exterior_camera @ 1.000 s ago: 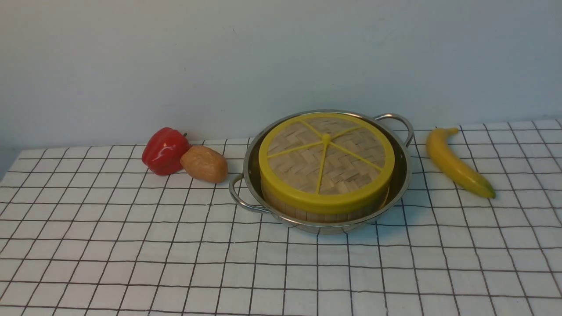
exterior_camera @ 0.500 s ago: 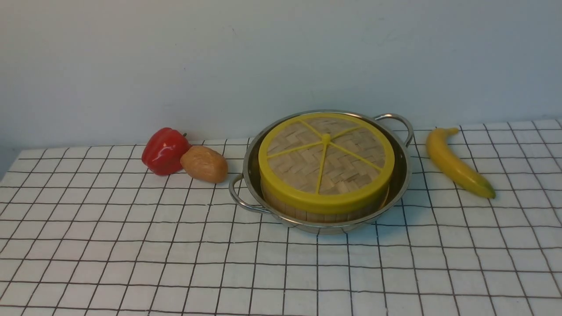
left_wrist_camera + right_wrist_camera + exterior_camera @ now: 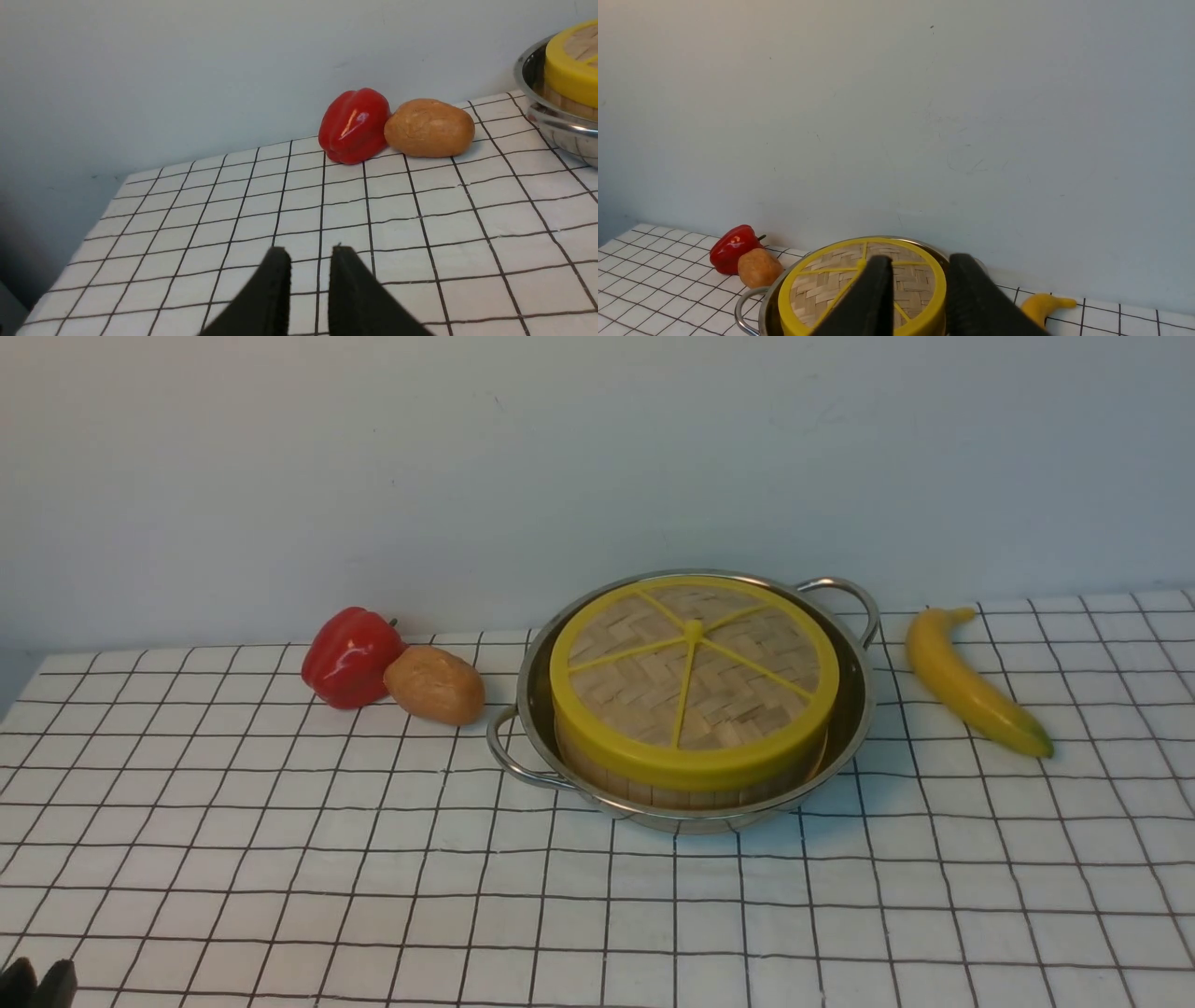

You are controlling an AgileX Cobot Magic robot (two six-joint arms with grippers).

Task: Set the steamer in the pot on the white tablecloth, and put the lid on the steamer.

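Plain pale blue-grey wall behind

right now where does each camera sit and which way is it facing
Front view: sits between the arms, looking forward over the white grid tablecloth at the shiny steel pot holding the bamboo steamer under its woven yellow-rimmed lid; only the left gripper peeks in.
Left wrist view: low over the cloth, facing the red bell pepper and brown potato, left gripper fingers below.
Right wrist view: raised, facing the wall, right gripper before the lid.
All three share pepper, potato, pot.
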